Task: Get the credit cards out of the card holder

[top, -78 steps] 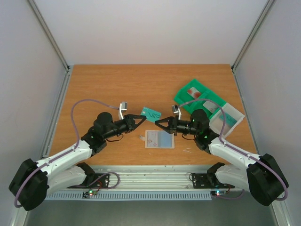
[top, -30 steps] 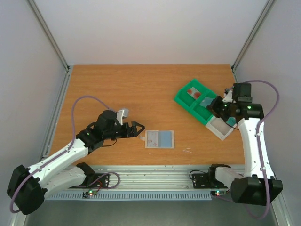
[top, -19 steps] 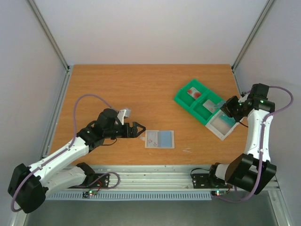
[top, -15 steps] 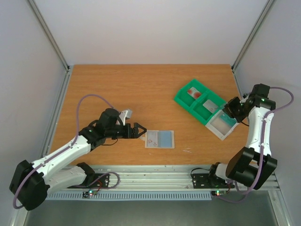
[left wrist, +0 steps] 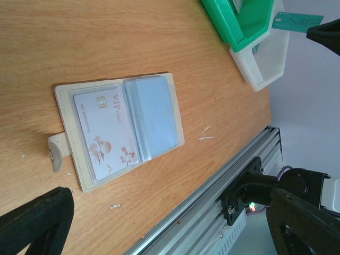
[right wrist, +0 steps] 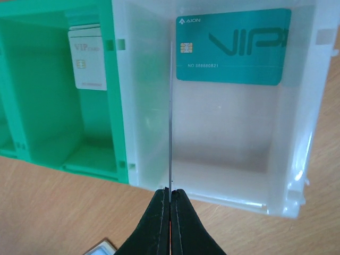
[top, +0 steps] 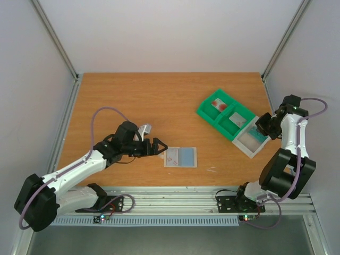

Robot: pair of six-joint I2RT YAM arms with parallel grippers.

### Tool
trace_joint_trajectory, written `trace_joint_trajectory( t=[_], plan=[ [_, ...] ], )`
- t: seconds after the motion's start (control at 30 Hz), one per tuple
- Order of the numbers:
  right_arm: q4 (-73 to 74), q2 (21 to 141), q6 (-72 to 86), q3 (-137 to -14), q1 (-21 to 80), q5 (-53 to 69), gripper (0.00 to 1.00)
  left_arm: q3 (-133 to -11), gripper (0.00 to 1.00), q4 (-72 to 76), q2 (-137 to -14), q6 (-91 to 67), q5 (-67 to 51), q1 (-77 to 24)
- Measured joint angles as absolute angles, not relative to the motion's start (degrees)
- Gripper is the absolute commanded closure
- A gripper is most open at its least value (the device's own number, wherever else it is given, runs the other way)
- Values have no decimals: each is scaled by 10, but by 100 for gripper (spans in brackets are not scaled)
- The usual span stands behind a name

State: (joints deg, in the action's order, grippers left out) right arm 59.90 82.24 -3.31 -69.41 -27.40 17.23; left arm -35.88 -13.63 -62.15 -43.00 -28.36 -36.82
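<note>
Left pincer (top: 159,147) gapes on a low outstretched arm; right pincer (right wrist: 170,195) pinched tight, arm folded.

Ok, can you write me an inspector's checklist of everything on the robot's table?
Surface: wooden table.
Job's things: card holder lies open, white card and blue-grey card inside; held teal card by the white bin; second teal card lies in it; whitish card and red card in the green tray.
Clutter: small pale specks near the holder.
Grippers: left gripper jaws open, empty, by the holder's tab; right gripper jaws shut on the held teal card.
Cables: purple cable along each arm.
Surroundings: pale walls, metal frame posts.
</note>
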Motion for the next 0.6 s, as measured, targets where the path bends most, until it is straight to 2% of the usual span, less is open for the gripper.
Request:
trace_joint_trajectory(
  t=[0.6],
  plan=[
    [533, 914, -68, -694, -274, 197, 99, -402, 1, -137, -701, -448, -289, -367]
  ],
)
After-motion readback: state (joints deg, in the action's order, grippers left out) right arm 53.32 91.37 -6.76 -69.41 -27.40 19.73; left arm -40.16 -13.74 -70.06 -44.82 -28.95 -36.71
